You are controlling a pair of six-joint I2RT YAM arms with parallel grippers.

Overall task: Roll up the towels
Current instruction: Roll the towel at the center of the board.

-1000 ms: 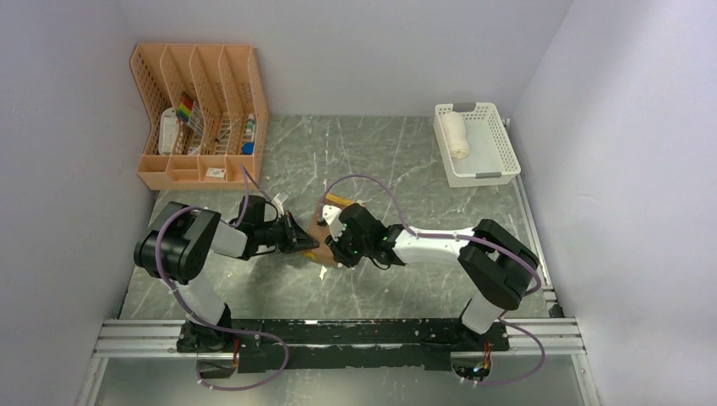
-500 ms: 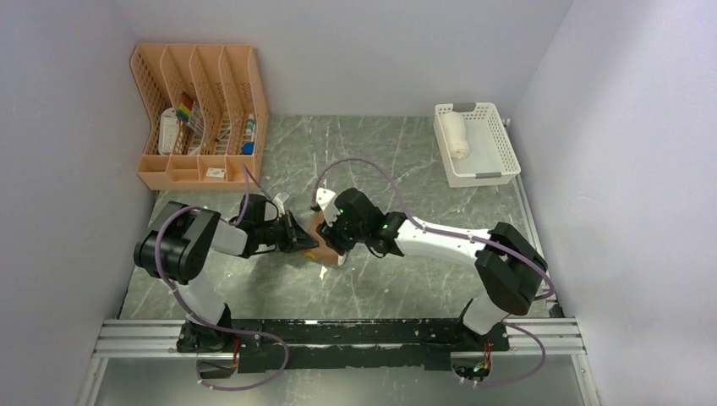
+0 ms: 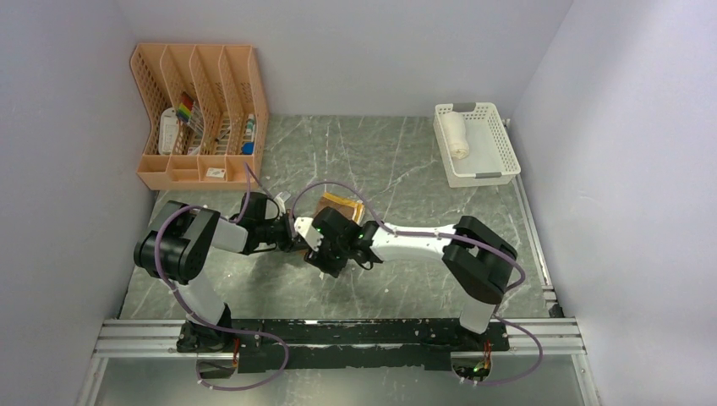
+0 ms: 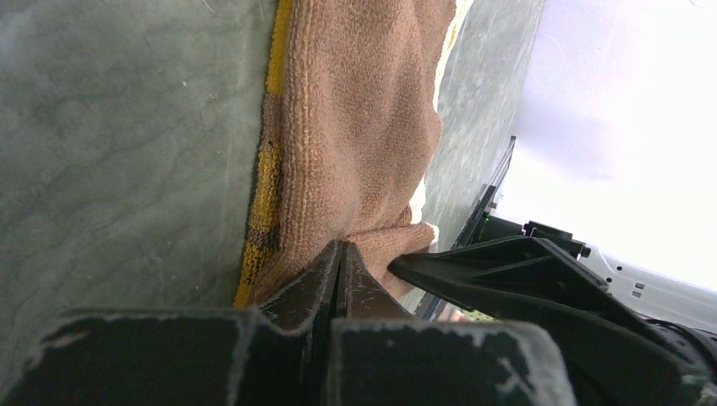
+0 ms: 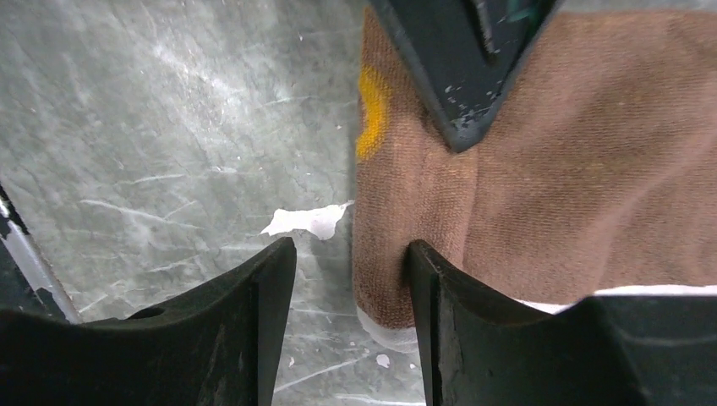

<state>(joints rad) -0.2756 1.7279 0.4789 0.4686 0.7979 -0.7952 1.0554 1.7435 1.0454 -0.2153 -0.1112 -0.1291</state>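
Note:
The brown towel (image 3: 340, 205) lies mid-table, mostly under my two grippers. A yellow strip (image 4: 264, 194) runs along its edge; I cannot tell whether that is a second towel. My left gripper (image 4: 339, 256) is shut on the brown towel's (image 4: 355, 127) near edge; it also shows in the top view (image 3: 295, 238). My right gripper (image 5: 351, 275) is open, its jaws astride the brown towel's (image 5: 575, 169) corner, cream trim (image 5: 389, 331) below, and it is close beside the left gripper in the top view (image 3: 314, 252). A rolled cream-white towel (image 3: 457, 135) lies in the basket.
The white mesh basket (image 3: 482, 177) stands at the back right. An orange desk organizer (image 3: 199, 101) with small items stands at the back left. A white scrap (image 5: 306, 222) lies on the marble top beside the towel. Walls close in on both sides.
My right gripper has swung left and now meets the left gripper at the towel's near-left corner, uncovering the towel's far part. The left arm has stayed put.

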